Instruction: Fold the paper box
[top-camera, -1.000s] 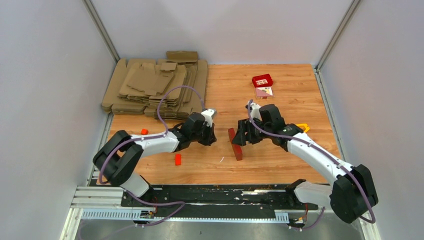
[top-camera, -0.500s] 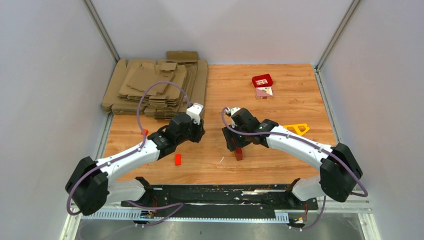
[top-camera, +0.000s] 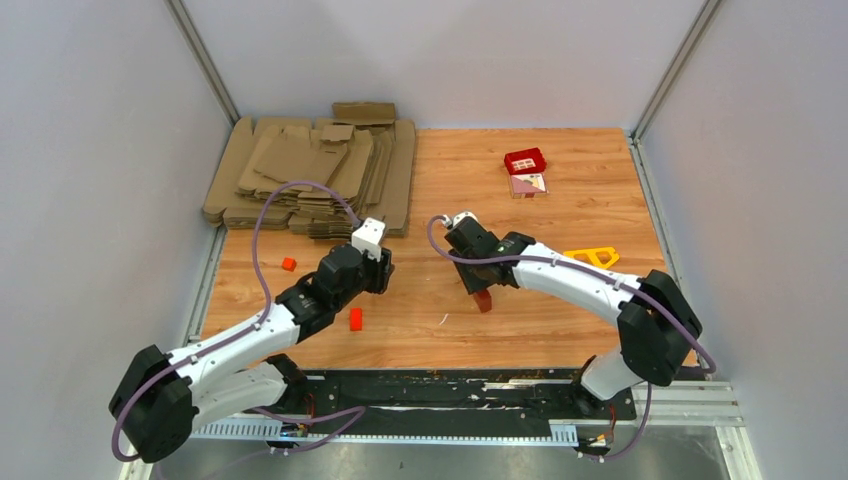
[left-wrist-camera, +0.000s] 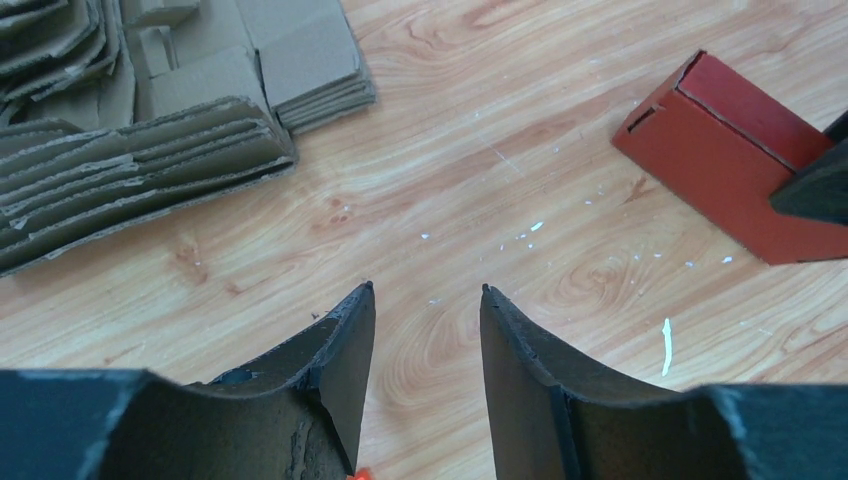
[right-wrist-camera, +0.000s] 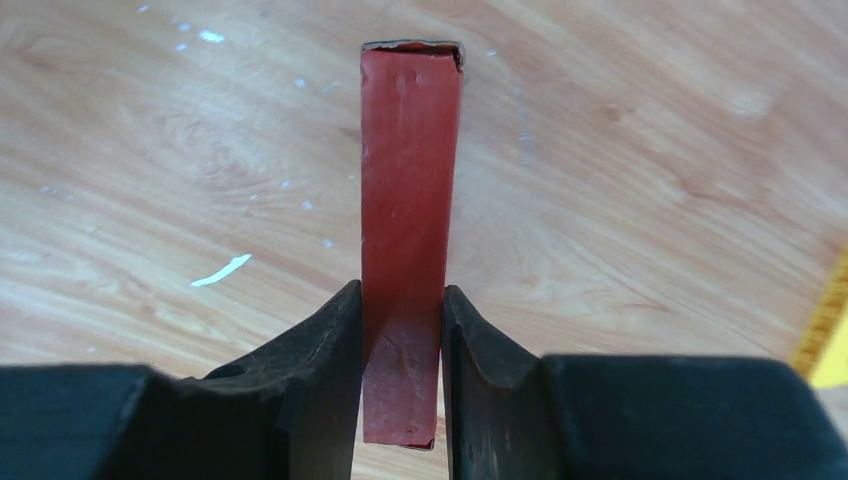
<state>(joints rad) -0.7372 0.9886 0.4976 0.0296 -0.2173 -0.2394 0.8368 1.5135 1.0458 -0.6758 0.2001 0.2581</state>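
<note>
in the overhead view a stack of flat brown cardboard sheets (top-camera: 310, 175) fills the upper left of the wooden table (top-camera: 560, 330). below it, a small orange block (top-camera: 288, 264) lies near the table's left edge, and a second orange block (top-camera: 355, 319) sits lower, just beside the left arm. the left gripper (left-wrist-camera: 425, 292) hangs over bare wood, jaws spread, nothing between them. just right of centre is the paper box (top-camera: 483, 300), on its edge and narrow, pinched across its thin sides by the right gripper (right-wrist-camera: 400, 290). in the left wrist view the box sits at the upper right, well apart from the left fingers. a small red tile (top-camera: 525, 160) lies toward the upper right, and a yellow triangle (top-camera: 592, 257) at the right.
</note>
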